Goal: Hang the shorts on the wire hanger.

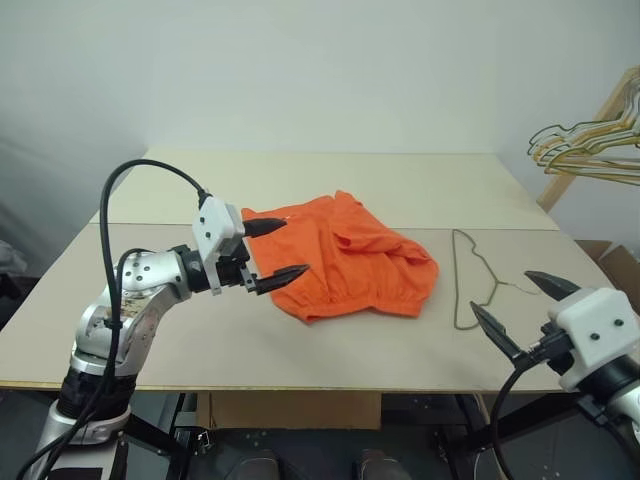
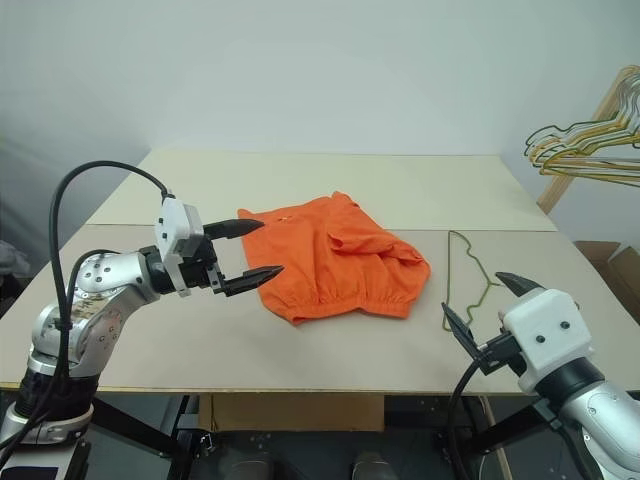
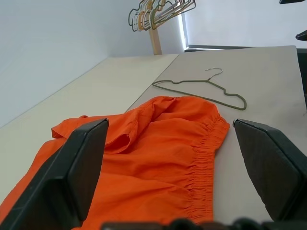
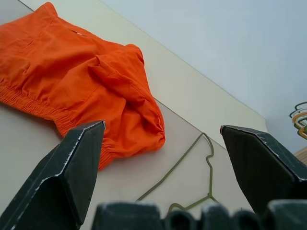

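The orange shorts [image 1: 345, 260] lie crumpled on the middle of the table, gathered waistband toward the front edge. To their right the thin grey-green wire hanger [image 1: 468, 280] lies flat on the table, apart from the fabric. My left gripper [image 1: 278, 250] hovers open just left of the shorts, pointing at them, with nothing between its fingers. Open and empty too, my right gripper [image 1: 522, 310] floats at the table's front right corner, a little in front of the hanger. The wrist views show the shorts [image 3: 144, 153] and the hanger [image 4: 192, 163] beyond the spread fingers.
The beige table [image 1: 300, 180] stretches back to a white wall. A bunch of gold and green wire hangers [image 1: 590, 145] hangs on a wooden rack at the far right. Cardboard boxes [image 1: 610, 255] sit beyond the table's right edge.
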Robot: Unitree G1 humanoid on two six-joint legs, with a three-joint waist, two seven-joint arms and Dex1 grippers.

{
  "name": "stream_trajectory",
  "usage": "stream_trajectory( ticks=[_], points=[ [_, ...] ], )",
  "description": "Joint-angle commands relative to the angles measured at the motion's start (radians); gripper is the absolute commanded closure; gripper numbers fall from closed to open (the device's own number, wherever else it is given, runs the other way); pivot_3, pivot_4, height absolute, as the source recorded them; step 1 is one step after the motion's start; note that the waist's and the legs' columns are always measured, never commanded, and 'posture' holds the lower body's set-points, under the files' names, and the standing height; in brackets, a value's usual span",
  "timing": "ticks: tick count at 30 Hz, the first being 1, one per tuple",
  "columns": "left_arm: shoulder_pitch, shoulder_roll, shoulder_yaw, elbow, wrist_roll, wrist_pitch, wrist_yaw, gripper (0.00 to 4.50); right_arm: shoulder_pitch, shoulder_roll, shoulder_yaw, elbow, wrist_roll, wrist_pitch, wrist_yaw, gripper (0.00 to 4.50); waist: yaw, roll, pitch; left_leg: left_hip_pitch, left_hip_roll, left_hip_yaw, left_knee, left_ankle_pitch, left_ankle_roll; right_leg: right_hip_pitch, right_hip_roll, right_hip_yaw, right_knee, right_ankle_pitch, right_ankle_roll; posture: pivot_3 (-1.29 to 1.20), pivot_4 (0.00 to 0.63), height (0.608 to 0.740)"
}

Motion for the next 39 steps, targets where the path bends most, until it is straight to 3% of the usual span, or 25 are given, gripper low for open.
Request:
stream_trajectory(
  ticks=[1,13,19,21,24,29,39],
  points=[
    [-0.022,0.003,0.028,-0.012,-0.025,0.005,-0.001,0.00,-0.019,-0.013,-0.002,-0.019,0.006,-0.008,-0.005,0.02,0.000,0.000,0.000,0.000,0.000,0.000,0.000,0.000,0.000,0.000,0.000,0.000,0.000,0.000,0.000,0.08,0.000,0.740],
    [-0.014,0.020,0.047,-0.035,-0.058,0.038,-0.014,0.00,-0.032,-0.042,0.067,-0.009,-0.035,-0.027,0.007,0.02,0.002,0.000,0.000,0.000,0.000,0.000,0.000,0.000,0.000,0.000,0.000,0.000,0.000,0.000,0.000,0.10,0.000,0.740],
    [-0.010,0.034,0.065,-0.028,-0.090,0.048,-0.038,0.00,-0.093,-0.248,0.362,0.016,-0.197,-0.009,0.045,0.02,-0.002,-0.001,0.000,0.002,0.000,0.001,0.000,0.000,0.000,0.001,0.000,0.001,0.001,-0.001,-0.002,0.10,0.000,0.740],
    [0.017,0.048,0.072,-0.040,-0.096,0.045,-0.057,0.00,-0.200,-0.283,0.540,0.064,-0.267,0.008,0.058,0.02,-0.005,-0.001,0.000,0.002,0.000,0.000,0.000,0.000,0.000,0.001,0.000,0.001,0.000,-0.001,-0.002,0.09,0.000,0.740],
    [0.034,0.064,0.071,-0.038,-0.091,0.030,-0.076,0.00,-0.405,-0.229,0.797,0.168,-0.344,0.049,0.068,0.02,-0.016,-0.003,0.001,0.002,0.000,0.001,0.000,0.000,0.000,0.000,0.000,0.002,0.000,-0.002,-0.005,0.09,0.000,0.740],
    [0.028,0.066,0.070,-0.032,-0.089,0.031,-0.075,0.00,-0.645,-0.121,1.081,0.391,-0.525,0.032,0.085,0.02,-0.001,-0.004,0.001,0.001,0.000,0.000,0.000,0.000,0.000,-0.001,0.001,0.001,0.000,0.000,-0.002,0.11,0.000,0.740],
    [0.048,0.086,0.082,-0.059,-0.104,0.041,-0.077,0.00,-0.945,0.177,1.236,0.833,-0.588,0.033,0.144,0.02,0.016,-0.004,0.001,-0.006,0.001,0.000,0.000,0.000,0.000,-0.009,0.002,-0.001,0.004,0.004,-0.008,0.15,0.000,0.740]
  ],
)
